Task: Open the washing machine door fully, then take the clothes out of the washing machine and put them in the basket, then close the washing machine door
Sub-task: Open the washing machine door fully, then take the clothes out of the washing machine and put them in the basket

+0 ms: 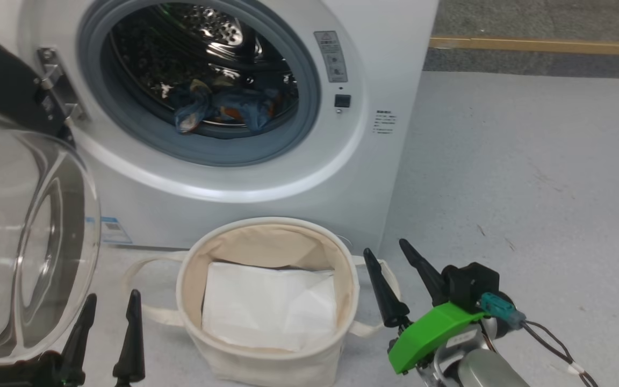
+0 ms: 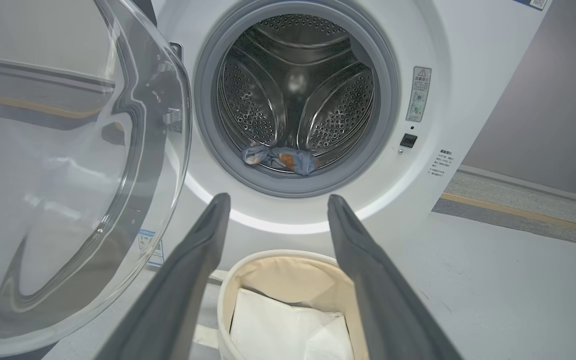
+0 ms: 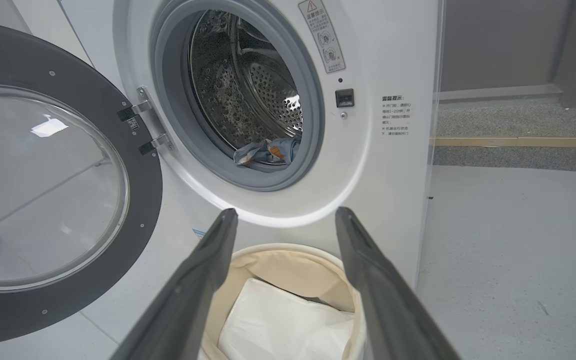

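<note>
The white washing machine [image 1: 309, 177] stands with its door [image 1: 24, 236] swung open to the left, the clear glass bowl bulging toward me. Blue clothes [image 1: 223, 107] with orange marks lie at the drum's front lip, as the left wrist view [image 2: 278, 159] and right wrist view [image 3: 267, 151] also show. The cream basket [image 1: 266, 231] sits on the floor before the machine, holding a white liner sheet. My left gripper [image 1: 113, 303] is open at the lower left beside the door glass. My right gripper [image 1: 390, 250] is open right of the basket. Nothing sits between either pair of fingers.
Grey floor [image 1: 530, 177] stretches to the right of the machine. A yellow strip [image 1: 540, 45] runs along the far edge by darker carpet. The basket's loop handles [image 1: 148, 269] stick out to both sides.
</note>
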